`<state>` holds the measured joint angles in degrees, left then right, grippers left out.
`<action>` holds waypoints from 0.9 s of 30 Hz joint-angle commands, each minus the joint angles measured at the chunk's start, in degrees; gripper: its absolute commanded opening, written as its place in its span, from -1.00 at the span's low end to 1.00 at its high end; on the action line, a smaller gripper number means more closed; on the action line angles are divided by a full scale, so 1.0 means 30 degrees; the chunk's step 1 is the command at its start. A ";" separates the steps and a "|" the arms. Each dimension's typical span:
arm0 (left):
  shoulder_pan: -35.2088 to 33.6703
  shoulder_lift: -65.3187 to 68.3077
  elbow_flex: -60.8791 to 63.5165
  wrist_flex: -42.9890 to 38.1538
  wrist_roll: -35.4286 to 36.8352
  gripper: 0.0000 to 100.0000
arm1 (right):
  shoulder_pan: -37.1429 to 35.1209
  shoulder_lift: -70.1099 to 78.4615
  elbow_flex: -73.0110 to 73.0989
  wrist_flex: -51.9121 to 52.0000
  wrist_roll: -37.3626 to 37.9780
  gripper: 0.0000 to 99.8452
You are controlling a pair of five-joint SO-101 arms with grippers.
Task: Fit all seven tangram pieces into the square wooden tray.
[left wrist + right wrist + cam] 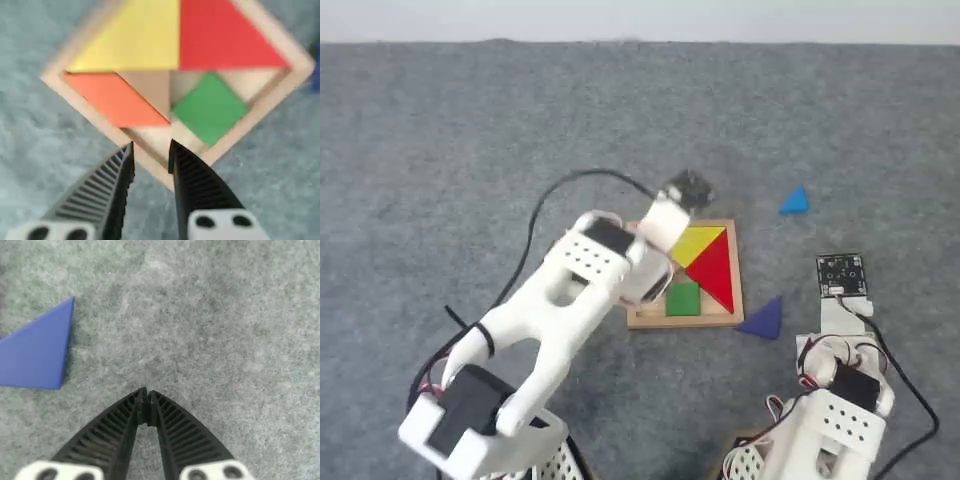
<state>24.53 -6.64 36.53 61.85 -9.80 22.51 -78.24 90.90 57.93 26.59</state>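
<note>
The square wooden tray [685,323] lies mid-table under my left arm [570,290]. In it sit a yellow triangle [696,243], a red triangle [718,270] and a green square [682,298]. The left wrist view also shows an orange parallelogram [112,97] in the tray [150,85], beside the green square [210,107]. My left gripper [150,149] hovers at a tray corner, open and holding nothing. A dark blue triangle [761,318] lies right of the tray, and a small blue triangle [794,201] farther back. My right gripper [146,395] is shut over bare carpet beside the dark blue triangle [37,352].
Grey carpet covers the table. My right arm [835,400] stays at the front right, its cable trailing off to the right. A black cable [535,230] loops from the left arm.
</note>
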 commanded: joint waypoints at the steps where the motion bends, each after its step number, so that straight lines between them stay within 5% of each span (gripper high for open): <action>1: 0.0557 -0.0821 0.2007 -0.2168 -0.0703 -0.78 | -0.0220 -0.0308 -0.0147 -0.0073 0.0234 -0.97; 15: 0.0645 -0.0791 0.3560 -0.4601 -0.0176 -0.77 | -0.0190 -0.0308 -0.0147 -0.0073 0.0234 -0.97; 23: 0.1553 -0.0821 0.2447 -0.4630 1.2689 -0.56 | -0.0161 -0.0308 -0.0147 -0.0073 0.0234 -0.97; 27: 0.2930 -0.0850 0.2271 -0.4777 1.3538 -0.44 | -0.0190 -0.0308 -0.0147 -0.0073 0.0234 -0.97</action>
<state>29.54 -6.64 46.64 49.10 25.27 22.51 -78.24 90.90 57.93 26.59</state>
